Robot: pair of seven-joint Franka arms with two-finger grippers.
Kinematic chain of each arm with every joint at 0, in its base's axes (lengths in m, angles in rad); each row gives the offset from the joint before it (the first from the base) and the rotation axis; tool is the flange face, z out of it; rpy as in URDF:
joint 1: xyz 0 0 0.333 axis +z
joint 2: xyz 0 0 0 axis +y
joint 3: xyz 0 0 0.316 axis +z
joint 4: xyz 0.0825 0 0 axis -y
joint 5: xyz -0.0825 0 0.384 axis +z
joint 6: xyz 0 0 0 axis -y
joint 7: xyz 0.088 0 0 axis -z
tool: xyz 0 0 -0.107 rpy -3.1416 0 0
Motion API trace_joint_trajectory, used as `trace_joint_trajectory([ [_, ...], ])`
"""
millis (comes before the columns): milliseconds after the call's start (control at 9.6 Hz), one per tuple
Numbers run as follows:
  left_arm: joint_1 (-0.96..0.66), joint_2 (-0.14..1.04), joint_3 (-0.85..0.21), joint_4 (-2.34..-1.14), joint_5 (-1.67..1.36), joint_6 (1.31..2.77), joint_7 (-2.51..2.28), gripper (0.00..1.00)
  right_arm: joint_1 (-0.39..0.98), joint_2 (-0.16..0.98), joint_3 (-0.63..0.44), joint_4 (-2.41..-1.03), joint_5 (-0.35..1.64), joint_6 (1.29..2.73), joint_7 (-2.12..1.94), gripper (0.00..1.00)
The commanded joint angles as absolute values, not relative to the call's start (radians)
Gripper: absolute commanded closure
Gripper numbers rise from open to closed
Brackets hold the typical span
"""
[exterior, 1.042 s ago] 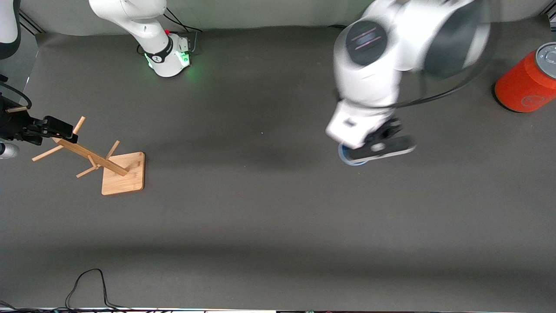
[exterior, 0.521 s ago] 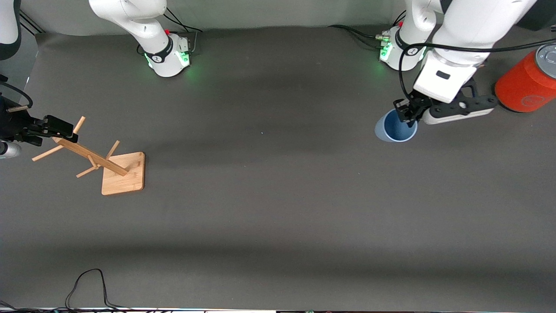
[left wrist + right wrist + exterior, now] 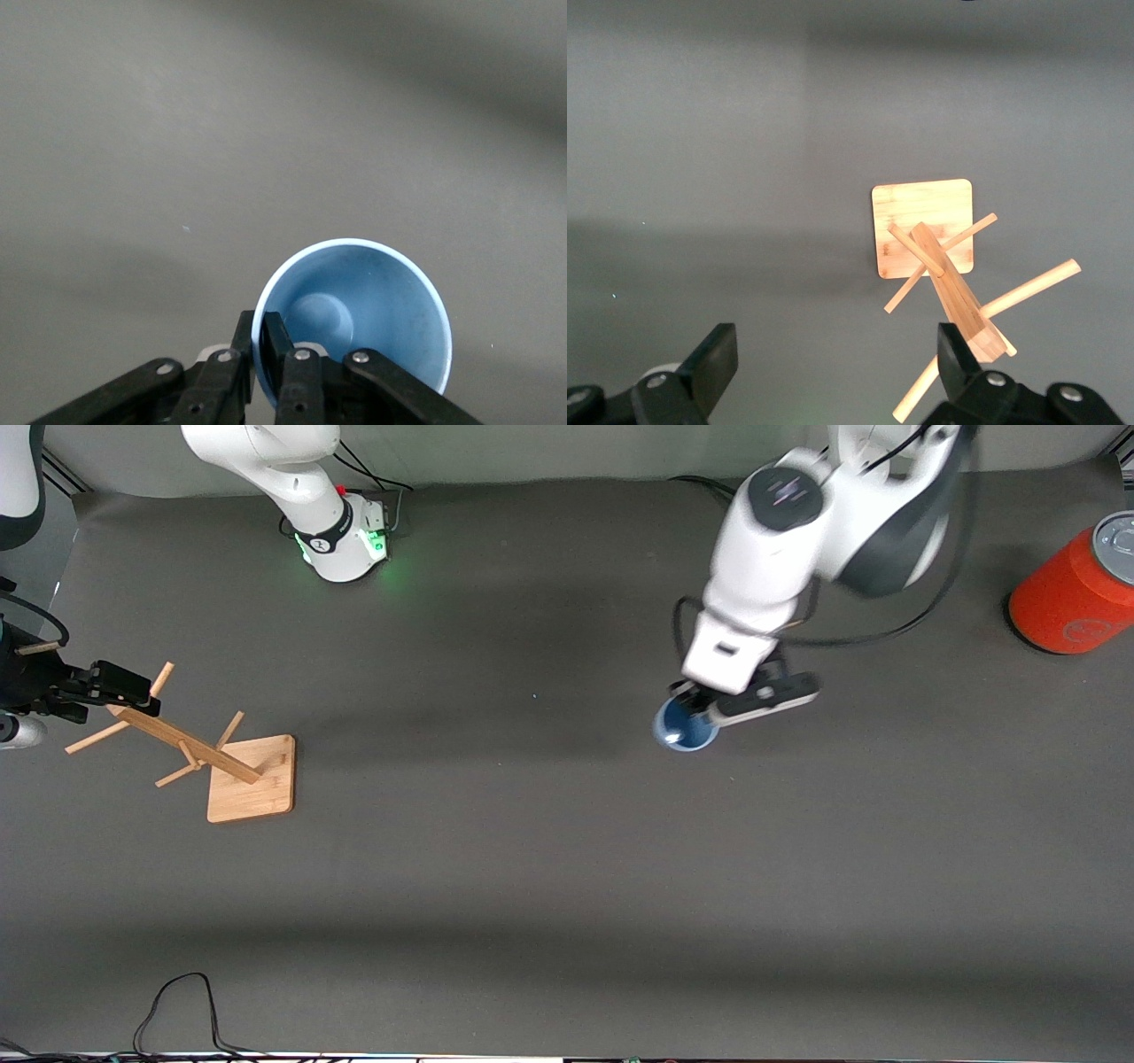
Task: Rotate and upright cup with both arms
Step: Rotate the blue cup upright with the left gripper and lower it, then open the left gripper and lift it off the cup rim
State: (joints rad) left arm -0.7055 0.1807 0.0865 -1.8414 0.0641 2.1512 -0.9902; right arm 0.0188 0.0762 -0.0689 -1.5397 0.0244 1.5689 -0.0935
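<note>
The cup point(image 3: 684, 729) sits in the upper half of the front view, a little toward the left arm's end from the frame's centre. Its mouth opens up at the camera, so it looks upright or close to it. The left hand point(image 3: 702, 713) is clamped on the cup's rim. The left wrist view shows why the grip looks so narrow: one finger point(image 3: 273, 329) lies inside the cup point(image 3: 372, 310) against the wall and the other is outside, so only the thin wall is pinched. A rim pinch like this lets the cup hang mouth-up under the hand and leaves its body and base free. Whether the base touches the surface point(image 3: 567, 886) cannot be told.

The right hand point(image 3: 113, 684) waits at the edge of the front view at the right arm's end, over the top of the upright wooden rack point(image 3: 190, 748). In the right wrist view its fingers point(image 3: 719, 352) are spread wide around nothing, with the rack's post point(image 3: 957, 305) just beside one of them. It seems parked there to stay out of the left arm's way.

The orange-red cylinder point(image 3: 1072, 593) stands in the upper corner at the left arm's end, well apart from the cup.

Judging from the open mouth facing up, the uprighting seems nearly done. What is left is probably setting the cup down and releasing it.
</note>
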Motion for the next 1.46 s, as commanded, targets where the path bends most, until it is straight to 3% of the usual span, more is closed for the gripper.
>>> trace_joint_trajectory([
  [0,-0.770,0.372,0.100,-1.757,0.090,2.234,-1.125,1.00,0.023,0.067,-0.072,-1.552,0.012,1.583,-0.118,0.00],
  [312,-0.822,0.550,0.101,-1.732,0.109,2.391,-1.265,1.00,0.025,0.067,-0.072,-1.554,0.014,1.583,-0.118,0.00],
  [729,-0.834,0.611,0.100,-1.700,0.129,2.404,-1.322,1.00,0.023,0.067,-0.072,-1.555,0.014,1.583,-0.117,0.00],
  [833,-0.833,0.611,0.101,-1.700,0.129,2.401,-1.321,0.03,0.025,0.067,-0.072,-1.555,0.014,1.583,-0.117,0.00],
  [1146,-0.819,0.589,0.103,-1.638,0.120,2.334,-1.321,0.00,0.023,0.068,-0.072,-1.560,0.014,1.589,-0.115,0.00],
  [1354,-0.787,0.566,0.106,-1.545,0.112,2.152,-1.310,0.00,0.025,0.066,-0.072,-1.569,0.015,1.594,-0.112,0.00],
])
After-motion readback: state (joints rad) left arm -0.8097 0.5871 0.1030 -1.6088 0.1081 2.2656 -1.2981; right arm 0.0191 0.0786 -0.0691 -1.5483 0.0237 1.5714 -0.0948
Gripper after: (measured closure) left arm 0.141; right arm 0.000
